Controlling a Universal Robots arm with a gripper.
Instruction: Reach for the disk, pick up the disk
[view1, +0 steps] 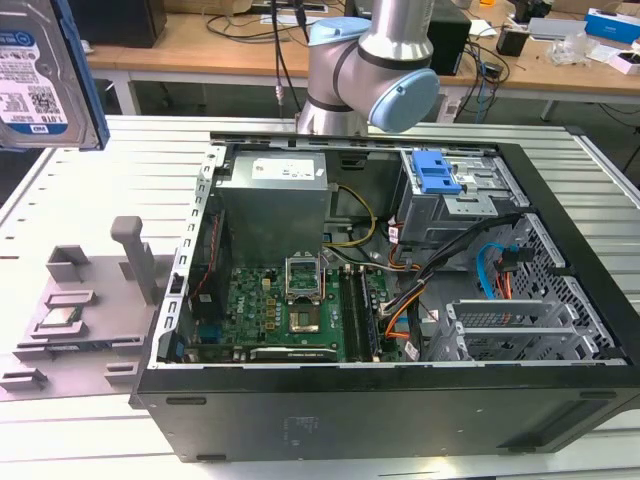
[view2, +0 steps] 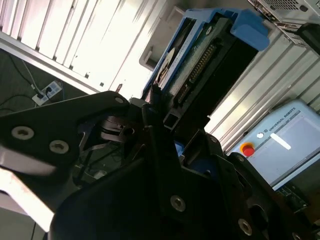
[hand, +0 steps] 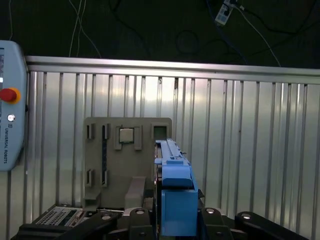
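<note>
the disk (view1: 40, 75) hangs high over the bench (view1: 90, 190) at the exterior view's left, its top and left side cut off by the frame. in the first wrist view black fingers (hand: 212, 222) clamp it from both sides, themselves mostly cut off.

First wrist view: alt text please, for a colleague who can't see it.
The hand grips the disk edge-on, its blue bracket nearest the camera, over a ribbed metal table. Beyond lies a grey tray holding a small square chip.
</note>
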